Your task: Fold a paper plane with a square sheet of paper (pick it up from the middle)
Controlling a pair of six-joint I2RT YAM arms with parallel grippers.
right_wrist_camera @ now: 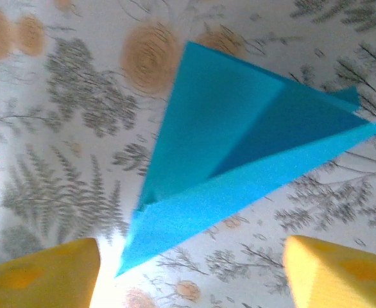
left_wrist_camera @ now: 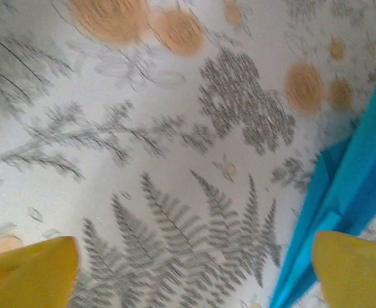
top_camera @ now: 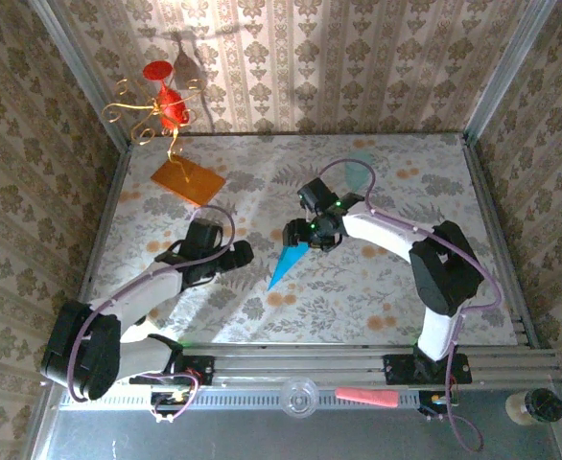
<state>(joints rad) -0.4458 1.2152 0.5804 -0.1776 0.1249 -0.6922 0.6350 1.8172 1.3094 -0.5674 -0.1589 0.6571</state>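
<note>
While both arms reach in over the desk (top_camera: 358, 316), the paper plane (top_camera: 289, 265) lies nr the mid of it, a bit toward the near edge. It is blue-green & looks long & thin from the top cam. Its sharp tip aims at the near-left corner & its wide end aims at the far-right one.

The right gripper (top_camera: 310, 233) hangs right at that wide end. On the right wrist cam its yellow fingers (right_wrist_camera: 339, 269) are spread far apart w/ nothing held btwn them. The plane lies on the flower cloth just past them, w/ a fold line down its mid & one darker flap. One corner of the plane comes close to one finger, but I can't tell if they touch.

The left gripper (top_camera: 241, 254) is just beside the plane, on the side toward the left edge. On the left wrist cam its yellow fingers (left_wrist_camera: 27, 273) are wide apart too & hold nothing, w/ bare cloth btwn them. One finger sits in front of the plane's edge in that view. I can't tell if it touches.

An orange slab (top_camera: 187, 179) lies flat nr the far-left corner. A red & gold curly thing (top_camera: 163, 103) stands behind it, right in that corner. A pale green see-through cup (top_camera: 358, 174) sits nr the far edge, behind the right arm. Past the near edge, a clear round thing (top_camera: 300, 396) & a pink stick (top_camera: 365, 397) lie on the metal rail.
</note>
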